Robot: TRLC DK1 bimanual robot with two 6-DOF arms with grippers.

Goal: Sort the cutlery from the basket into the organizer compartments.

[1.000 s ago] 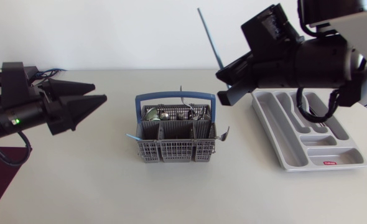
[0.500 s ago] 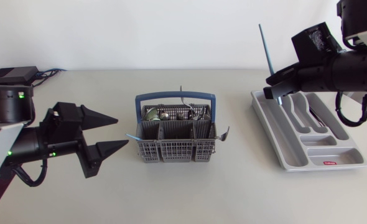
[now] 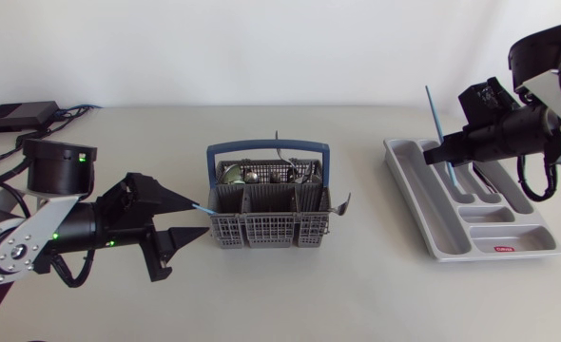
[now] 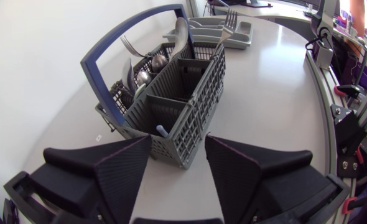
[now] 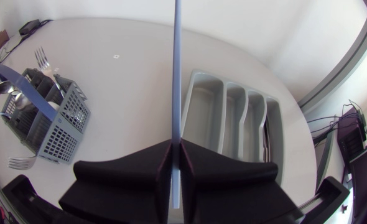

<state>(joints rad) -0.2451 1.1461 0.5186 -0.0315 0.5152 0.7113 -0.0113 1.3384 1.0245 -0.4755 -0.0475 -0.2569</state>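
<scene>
Blue utensil (image 3: 433,116) stands clamped in the right jaws above the organizer (image 3: 447,223), frame right; next, lower it into 1 compartment. Left jaws gape wide beside the basket (image 3: 269,228).

You're in a robotics lab, not a kitchen: a bare pale table (image 3: 280,294) with a left arm (image 3: 29,233) and a right arm (image 3: 532,119) over its sides, and a black power box (image 3: 18,115) trailing cables (image 3: 75,110) at one corner.
</scene>
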